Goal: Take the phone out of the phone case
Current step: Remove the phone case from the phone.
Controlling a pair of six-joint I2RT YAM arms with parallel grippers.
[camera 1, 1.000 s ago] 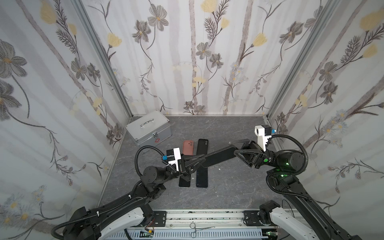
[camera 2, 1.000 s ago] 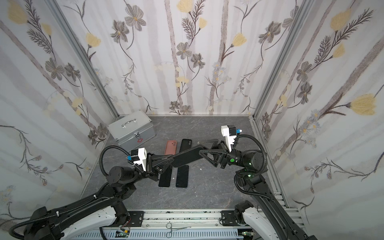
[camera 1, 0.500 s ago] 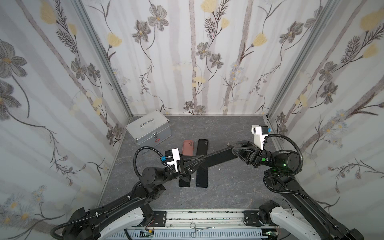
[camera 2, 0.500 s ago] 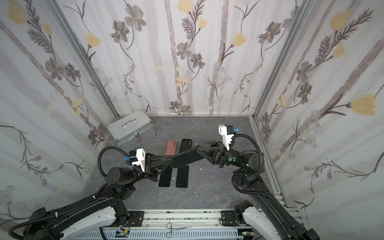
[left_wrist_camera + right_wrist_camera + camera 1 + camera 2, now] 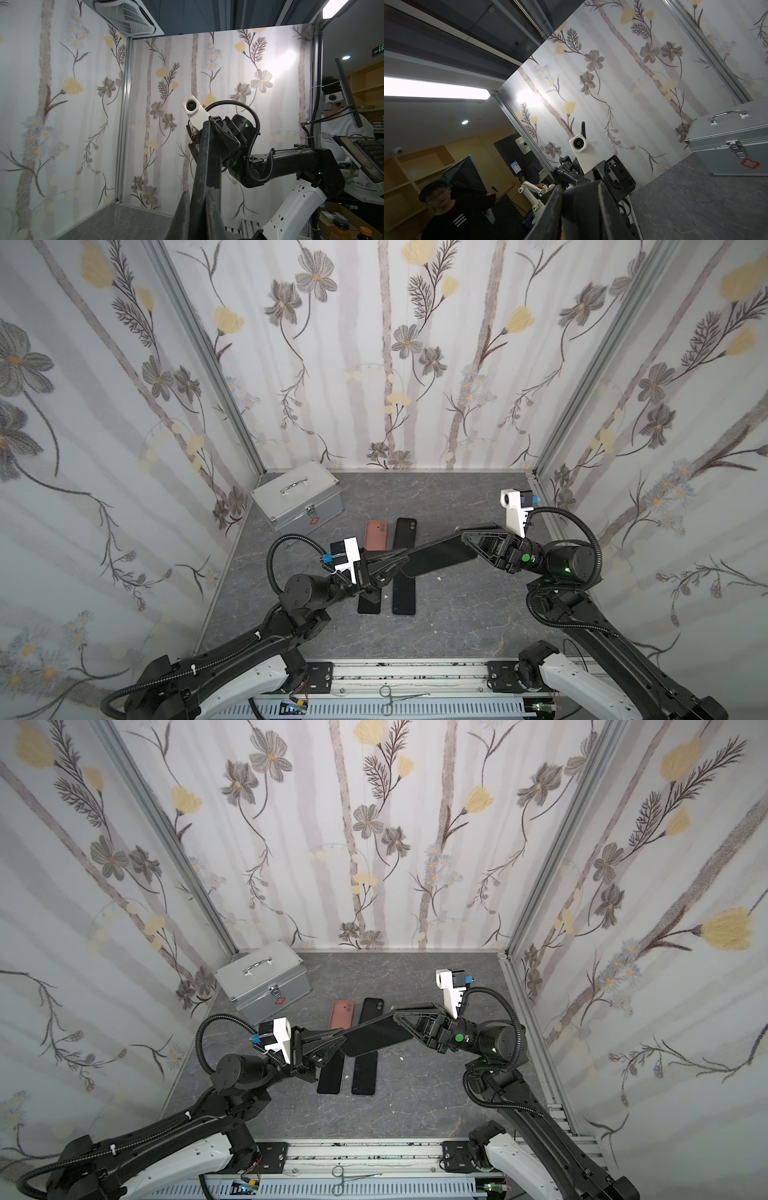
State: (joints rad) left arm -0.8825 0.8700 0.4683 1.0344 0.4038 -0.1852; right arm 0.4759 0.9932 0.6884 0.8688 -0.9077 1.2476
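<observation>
The cased phone (image 5: 440,558) is held above the table (image 5: 457,614), clamped by the left tool (image 5: 398,566) and straddled by the right tool (image 5: 469,545), whose grip cannot be told, so it could be dropped if pulled unevenly.

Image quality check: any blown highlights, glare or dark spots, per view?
Left wrist view: ceiling light clipped white, glare patch on the back wall, phone close to the lens, soft and dark. Right wrist view: light panel blown out, foreground nearly black. Both top views: even light, no glare, corner posts slanted by perspective.
</observation>
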